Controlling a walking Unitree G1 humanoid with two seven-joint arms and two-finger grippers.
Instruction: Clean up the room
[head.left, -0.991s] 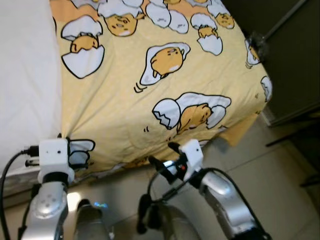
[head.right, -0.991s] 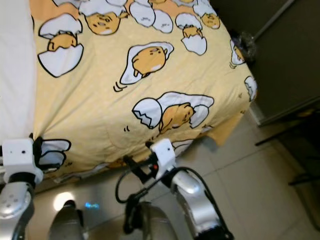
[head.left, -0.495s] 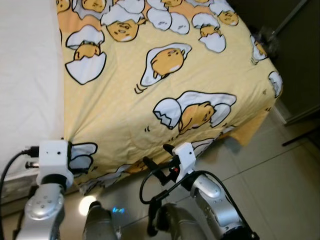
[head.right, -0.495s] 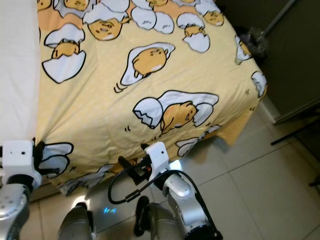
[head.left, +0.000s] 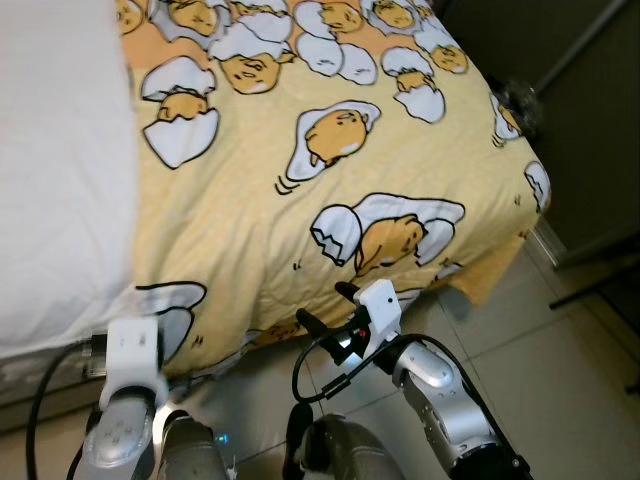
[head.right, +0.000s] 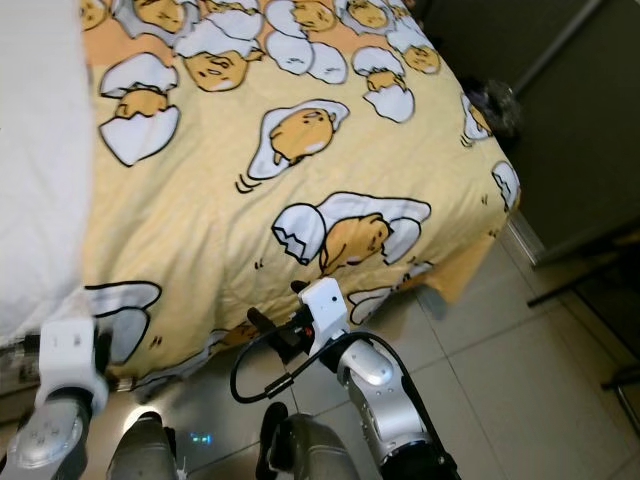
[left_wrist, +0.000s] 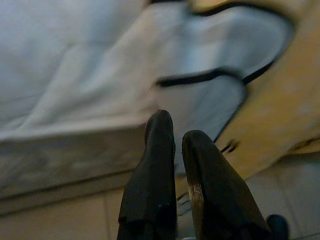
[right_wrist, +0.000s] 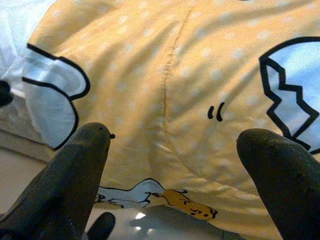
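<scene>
A yellow blanket (head.left: 300, 230) printed with egg cartoons covers the bed, its hem hanging over the near edge. A white sheet (head.left: 60, 170) lies on the bed's left part. My right gripper (head.left: 325, 308) is open, just below the hanging hem at the middle; in the right wrist view its fingers (right_wrist: 75, 165) stand wide apart in front of the yellow cloth (right_wrist: 165, 100), holding nothing. My left gripper (left_wrist: 175, 137) is shut, pointing at the bed's lower side where the white sheet meets the blanket's corner. No cloth shows between its tips. Its white wrist (head.left: 135, 350) sits low at the left.
Pale tiled floor (head.left: 560, 380) runs along the bed's near and right sides. A dark cabinet (head.left: 590, 120) stands to the right of the bed, with thin dark legs (head.left: 600, 290) of some furniture beside it. My own legs (head.left: 190, 450) are right below.
The camera has barely shifted. My left wrist has dropped lower, away from the blanket's corner. The right gripper stays open by the hem.
</scene>
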